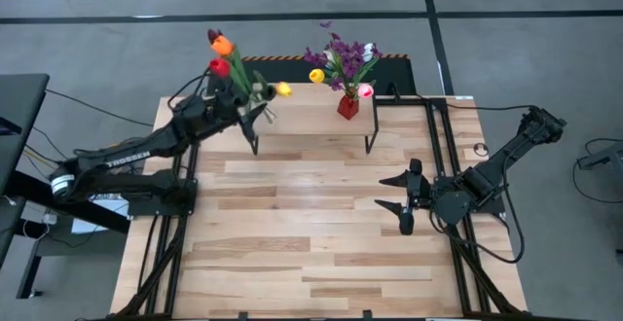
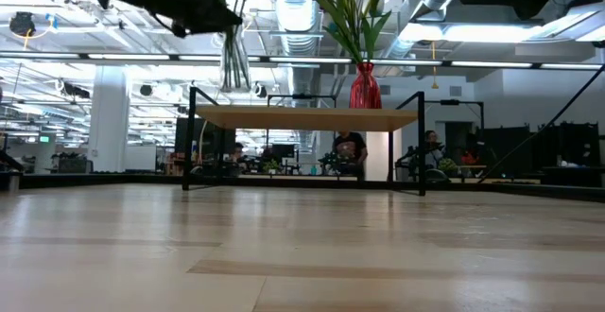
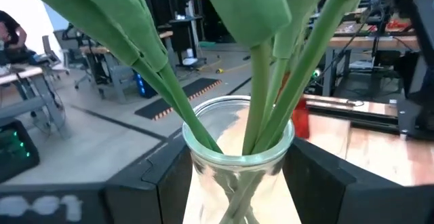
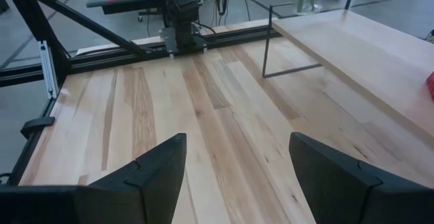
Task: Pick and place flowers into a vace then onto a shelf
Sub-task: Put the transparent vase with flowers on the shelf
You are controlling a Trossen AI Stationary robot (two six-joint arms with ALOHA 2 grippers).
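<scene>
Two vases in view: red vase (image 1: 348,105) w/ purple sprigs (image 1: 343,56) stands on shelf (image 1: 311,110); left tool (image 1: 251,100) clamps clear glass vase (image 3: 239,159) holding flowers (image 1: 222,53), raised above shelf's left end. Right tool (image 1: 408,196) spread wide, holding nothing, over worktop (image 1: 292,233), well apart

A big table (image 1: 311,233) of pale wooden slats fills the middle, framed by black rails along both sides. At its far edge stands a low shelf (image 1: 321,117), a light wood board on thin black legs. On the shelf, toward its right end, sits a small red vase (image 1: 348,105) upright, full of purple sprigs with a yellow and a pink bloom. The shelf's left end is bare board.
</scene>
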